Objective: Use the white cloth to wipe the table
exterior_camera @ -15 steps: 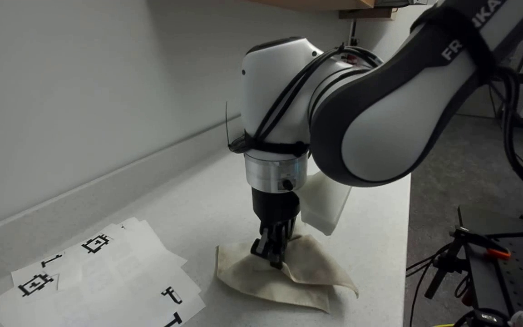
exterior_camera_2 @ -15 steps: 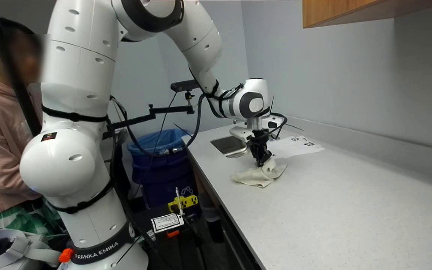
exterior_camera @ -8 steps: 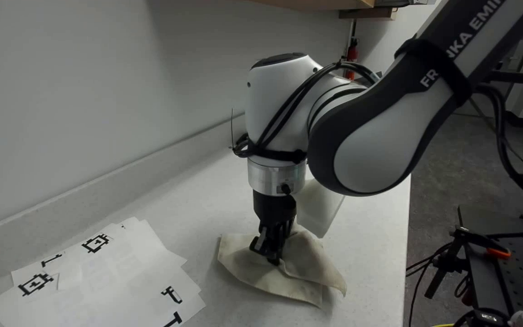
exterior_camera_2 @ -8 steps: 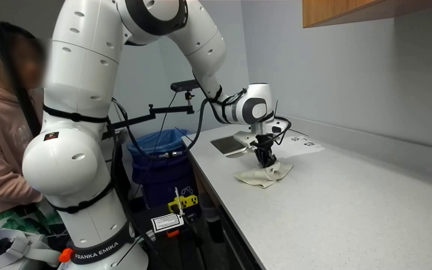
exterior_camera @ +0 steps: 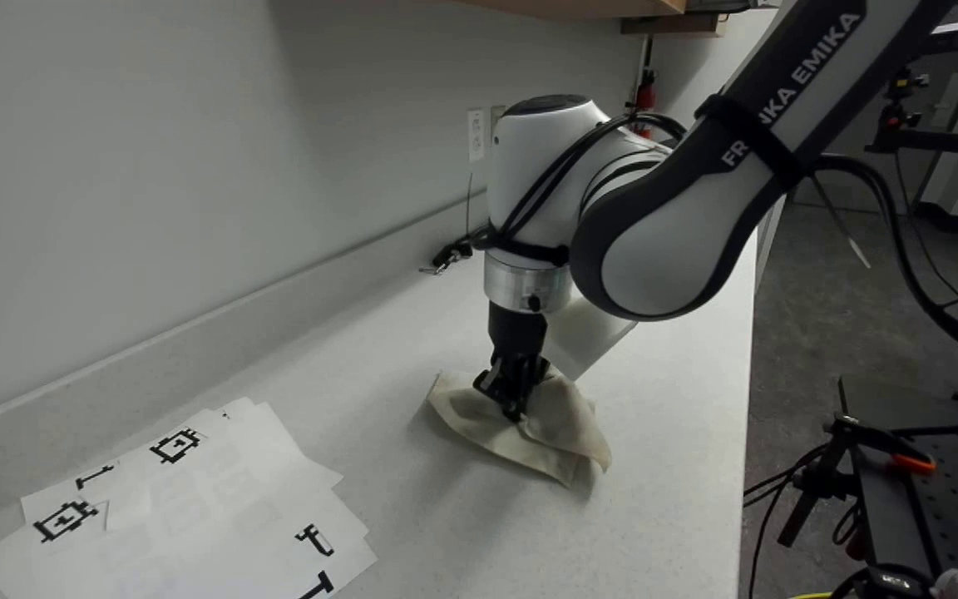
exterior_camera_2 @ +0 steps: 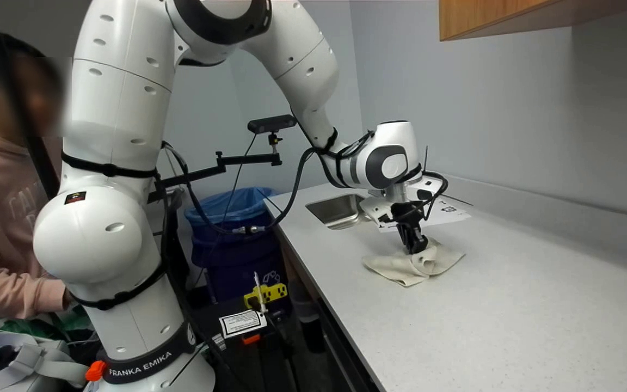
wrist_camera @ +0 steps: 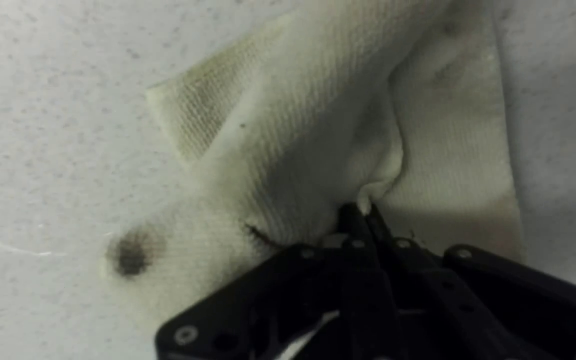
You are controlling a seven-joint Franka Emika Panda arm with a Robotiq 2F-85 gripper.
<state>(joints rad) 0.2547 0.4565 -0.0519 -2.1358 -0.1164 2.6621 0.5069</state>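
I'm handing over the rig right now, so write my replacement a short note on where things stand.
Gripper: shut on a fold of the white cloth.
Cloth: crumpled, seemingly resting on the table, apart from the printed sheets.
Done: cloth gripped; over the last second it has shifted along the table, away from the sheets.
Left: probably more wiping; how much is already wiped, I cannot tell.

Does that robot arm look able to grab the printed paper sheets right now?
Probably not: the pincer is shut on the white cloth, though only bare table seems to lie between it and the sheets.
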